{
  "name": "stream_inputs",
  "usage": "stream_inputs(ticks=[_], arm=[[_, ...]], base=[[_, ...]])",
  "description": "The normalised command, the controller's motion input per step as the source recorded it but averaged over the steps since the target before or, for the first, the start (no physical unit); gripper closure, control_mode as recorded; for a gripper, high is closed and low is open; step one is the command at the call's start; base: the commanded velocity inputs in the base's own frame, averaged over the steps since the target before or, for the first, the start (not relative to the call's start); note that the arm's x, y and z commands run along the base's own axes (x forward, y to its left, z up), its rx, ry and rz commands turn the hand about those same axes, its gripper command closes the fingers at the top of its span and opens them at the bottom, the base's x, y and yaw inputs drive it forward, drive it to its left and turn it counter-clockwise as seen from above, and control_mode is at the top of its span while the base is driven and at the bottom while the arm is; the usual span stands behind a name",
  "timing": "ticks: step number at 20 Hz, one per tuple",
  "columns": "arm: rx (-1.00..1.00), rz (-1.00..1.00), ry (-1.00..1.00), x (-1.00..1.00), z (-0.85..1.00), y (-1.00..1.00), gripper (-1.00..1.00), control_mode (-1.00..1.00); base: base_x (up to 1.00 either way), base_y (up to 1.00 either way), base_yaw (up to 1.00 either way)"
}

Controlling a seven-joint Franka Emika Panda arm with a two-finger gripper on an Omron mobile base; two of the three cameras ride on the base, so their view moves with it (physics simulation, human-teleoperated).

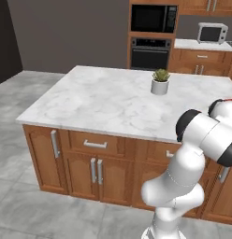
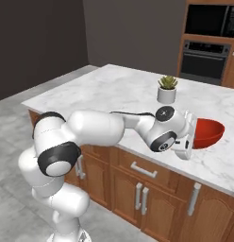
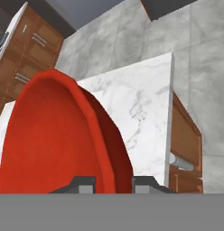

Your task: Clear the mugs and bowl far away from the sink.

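Right now the bowl-moving step looks underway. The marble worktop [image 2: 114, 90] spreads wide, with the potted plant [image 2: 167, 90] as my landmark near its middle. The red bowl [image 2: 207, 133] is held in the air above the worktop, in front and to the right of the plant, slightly tilted. The hand [image 3: 113, 185] pinches the bowl's rim, one finger inside and one outside. Next, I'd guess, the bowl must be carried level to its new spot and set down before the fingers let go.
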Motion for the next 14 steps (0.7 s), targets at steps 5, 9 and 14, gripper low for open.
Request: stream_inputs(ticks=[5,9,14], arm=[[0.0,0.0,0.0,0.0,0.0,0.0,1.0,1.0],[0.0,0.0,0.0,0.0,0.0,0.0,1.0,1.0],[0.0,0.0,0.0,0.0,0.0,0.0,1.0,1.0]], base=[[0.62,0.71,0.18],[-0.49,-0.01,0.82],[-0.19,0.19,0.45]])
